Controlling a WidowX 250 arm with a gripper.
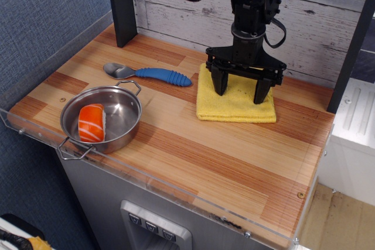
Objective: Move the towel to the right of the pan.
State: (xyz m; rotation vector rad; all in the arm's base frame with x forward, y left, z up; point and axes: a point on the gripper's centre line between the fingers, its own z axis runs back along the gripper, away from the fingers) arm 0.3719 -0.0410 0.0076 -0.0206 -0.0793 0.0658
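Observation:
The yellow towel lies flat and folded on the wooden table, to the right of the spoon. My black gripper is open, its two fingers spread wide, their tips down on or just above the towel's far half. The steel pan with wire loop handles sits near the front left edge and holds an orange and white sushi piece. The towel is well to the right of the pan and further back.
A spoon with a blue handle lies between pan and towel toward the back. A dark post stands at the back left, a plank wall behind. A clear rim edges the table front.

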